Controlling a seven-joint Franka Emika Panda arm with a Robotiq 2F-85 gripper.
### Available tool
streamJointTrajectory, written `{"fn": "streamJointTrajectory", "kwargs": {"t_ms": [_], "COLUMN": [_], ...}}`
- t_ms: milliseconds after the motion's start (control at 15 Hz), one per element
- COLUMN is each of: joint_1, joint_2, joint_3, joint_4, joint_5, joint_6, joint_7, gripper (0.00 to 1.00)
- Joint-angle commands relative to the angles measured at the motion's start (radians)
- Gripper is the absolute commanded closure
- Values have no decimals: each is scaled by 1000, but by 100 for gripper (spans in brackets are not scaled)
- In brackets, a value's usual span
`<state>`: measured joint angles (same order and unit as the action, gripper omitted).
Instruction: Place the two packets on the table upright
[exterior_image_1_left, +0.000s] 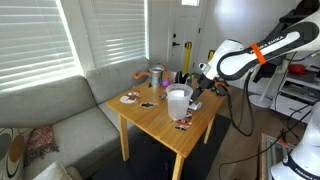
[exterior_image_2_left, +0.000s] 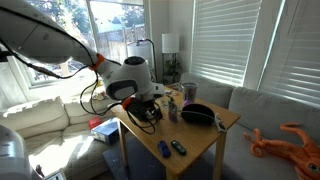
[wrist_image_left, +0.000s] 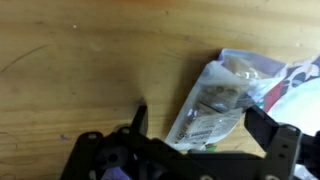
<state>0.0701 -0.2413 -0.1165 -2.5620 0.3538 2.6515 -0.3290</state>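
While pincer gapes above flat-lying packet | white cup just beside | table

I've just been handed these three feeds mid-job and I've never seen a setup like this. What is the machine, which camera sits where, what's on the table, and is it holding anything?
The machine is a single white robot arm with a two-fingered gripper at its end. Two pictures come from cameras standing in the room; both exterior views show the light-wood table from different sides. The third comes from a camera on the wrist, looking down past the gripper's fingers at the tabletop. There, one packet lies flat on the wood between the open fingers, and nothing is held. In an exterior view, a white cup stands on the table near the gripper. The other small items include a second packet, patterned in red and white.
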Motion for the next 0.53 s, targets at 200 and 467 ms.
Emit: {"fn": "streamJointTrajectory", "kwargs": {"t_ms": [200, 467], "joint_1": [-87, -103], "joint_2": [-51, -84], "joint_3": [15, -7], "joint_4": [12, 12], "joint_5": [-230, -221], "joint_6": [-151, -263], "joint_7": [117, 94], "gripper": [0, 0]}}
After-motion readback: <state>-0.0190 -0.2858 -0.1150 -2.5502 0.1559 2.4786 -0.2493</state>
